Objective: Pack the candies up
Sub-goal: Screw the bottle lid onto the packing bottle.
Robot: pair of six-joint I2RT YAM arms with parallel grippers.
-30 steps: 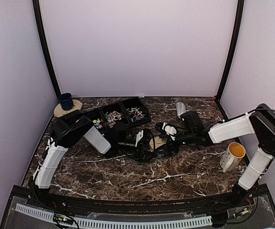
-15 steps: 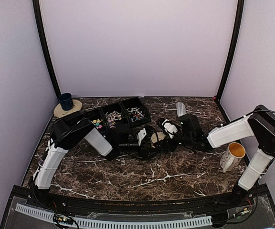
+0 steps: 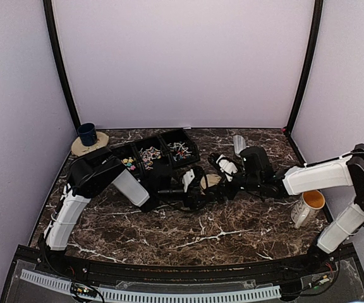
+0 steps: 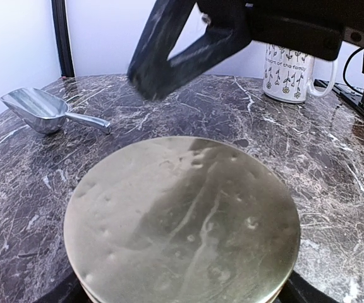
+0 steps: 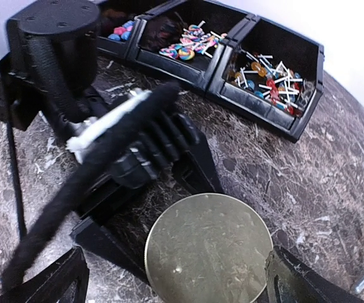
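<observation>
At the left gripper, a wide spread, with a round tan lid between the fingers, filling the gap in the left wrist view. Pressing on the rim or just short of it: cannot tell. At the right gripper, fingers far apart as well, pinching nothing, hanging just above the same lid, with its arm reaching in from 3 o'clock. Both grippers nose to nose near the middle of the dark marbled desk.

Out from the lid at 10 to 11 o'clock, near but apart: 3 black bins in a row, touching side by side. In all 3, the candies: blue and pink ones at the 9 o'clock end, mixed bright ones in the middle, white-sticked ones at the 3 o'clock end.

At 1 o'clock from the lid, a metal scoop flat on the desk. At 4 o'clock, well apart, a white mug with a yellow inside, upright. At 10 o'clock, in the far corner, a dark blue cup upright on a round tan mat.
</observation>
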